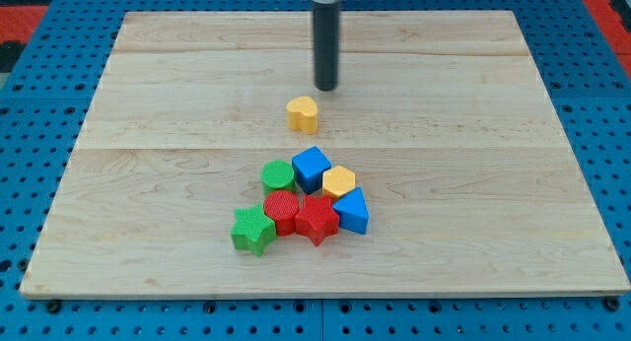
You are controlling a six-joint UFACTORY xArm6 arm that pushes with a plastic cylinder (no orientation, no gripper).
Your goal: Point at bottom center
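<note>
My tip (325, 88) is the lower end of a dark rod that comes down from the view's top centre. It stands on the wooden board (148, 183), just above and to the right of a lone yellow block (303, 113). Below that, a tight cluster sits near the board's middle: a green cylinder (278, 174), a blue cube (311, 168), a yellow hexagon block (338, 181), a red cylinder (282, 211), a red star (316, 219), a blue triangle block (352, 211) and a green star (253, 229). The tip touches none of them.
The board lies on a blue perforated base (39, 311) that shows on all sides. A red area (20, 11) shows at the view's top left corner.
</note>
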